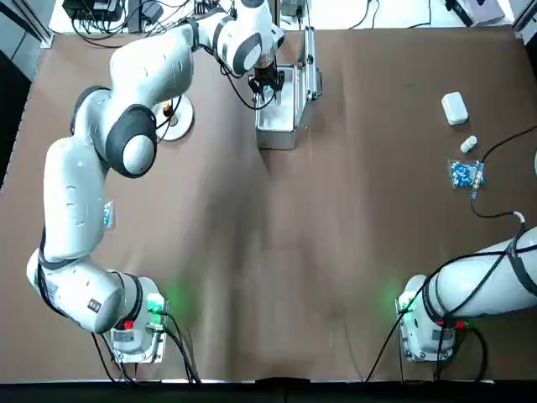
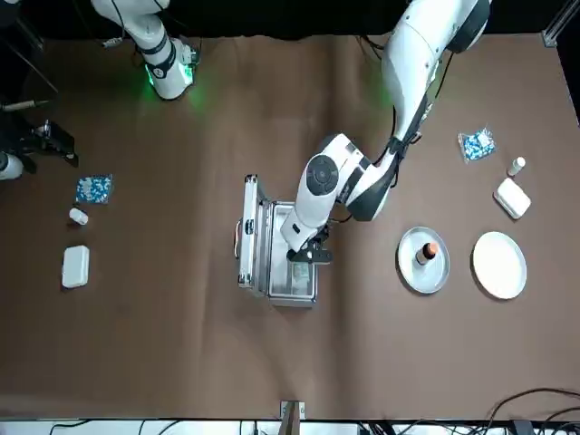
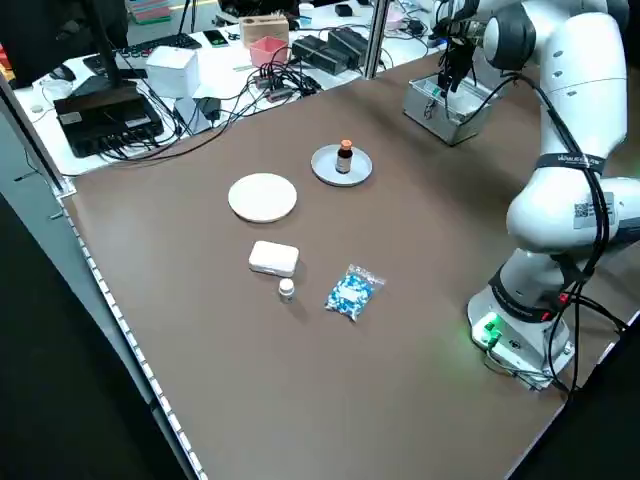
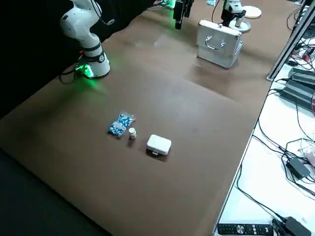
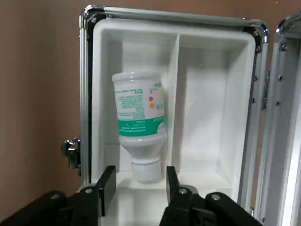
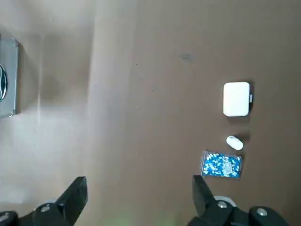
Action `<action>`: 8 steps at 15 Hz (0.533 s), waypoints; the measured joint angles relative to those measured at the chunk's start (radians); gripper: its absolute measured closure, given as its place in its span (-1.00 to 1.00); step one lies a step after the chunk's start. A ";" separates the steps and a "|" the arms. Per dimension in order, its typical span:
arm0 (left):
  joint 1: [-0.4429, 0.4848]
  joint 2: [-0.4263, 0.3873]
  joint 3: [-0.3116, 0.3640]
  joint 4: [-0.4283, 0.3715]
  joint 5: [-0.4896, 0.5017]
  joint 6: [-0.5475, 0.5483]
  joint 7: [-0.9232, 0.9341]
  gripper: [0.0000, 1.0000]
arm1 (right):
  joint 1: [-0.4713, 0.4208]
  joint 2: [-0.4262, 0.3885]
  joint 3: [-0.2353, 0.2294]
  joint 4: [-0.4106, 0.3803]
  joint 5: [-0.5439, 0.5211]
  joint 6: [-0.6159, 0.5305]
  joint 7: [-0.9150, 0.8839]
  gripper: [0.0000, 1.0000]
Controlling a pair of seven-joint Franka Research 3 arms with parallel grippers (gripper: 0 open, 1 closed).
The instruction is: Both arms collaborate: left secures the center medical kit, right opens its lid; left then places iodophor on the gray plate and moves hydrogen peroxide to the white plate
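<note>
Left gripper (image 5: 136, 181) open over hydrogen peroxide (image 5: 139, 123) in opened medical kit (image 2: 276, 246); right gripper (image 6: 138, 194) open, parked.

The medical kit (image 5: 174, 28) lies open, its white tray split by dividers into compartments. The hydrogen peroxide (image 5: 139, 123) bottle (white, with a teal band on its label) lies in the compartment on the latch side, cap toward the left gripper (image 5: 136, 184). The gripper's fingers are spread just past the cap, not touching it. The compartment beside it holds nothing visible.
</note>
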 joint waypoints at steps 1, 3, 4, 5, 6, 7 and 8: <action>-0.005 0.000 0.008 0.000 0.000 0.001 0.000 -0.03 | 0.001 0.000 0.000 0.000 0.000 0.000 0.000 -0.97; -0.016 0.005 0.026 0.000 0.000 0.009 0.000 -0.03 | 0.007 0.000 0.000 0.000 -0.001 0.000 0.001 -0.97; -0.020 0.008 0.031 0.001 0.000 0.011 0.000 -0.03 | 0.007 0.000 0.000 0.000 -0.001 0.000 0.001 -0.97; -0.024 0.011 0.033 0.002 0.000 0.012 0.000 -0.03 | 0.007 0.000 0.000 0.000 -0.002 0.000 0.001 -0.97; -0.027 0.014 0.033 0.002 0.000 0.013 0.000 -0.02 | 0.007 0.000 0.000 0.000 -0.002 0.000 0.001 -0.97; -0.030 0.015 0.034 0.002 0.000 0.013 0.000 -0.02 | 0.007 0.000 0.000 0.000 -0.002 0.000 0.001 -0.97; -0.031 0.016 0.034 0.002 0.000 0.013 0.000 -0.01 | 0.007 0.000 0.000 0.000 -0.002 0.000 0.001 -0.97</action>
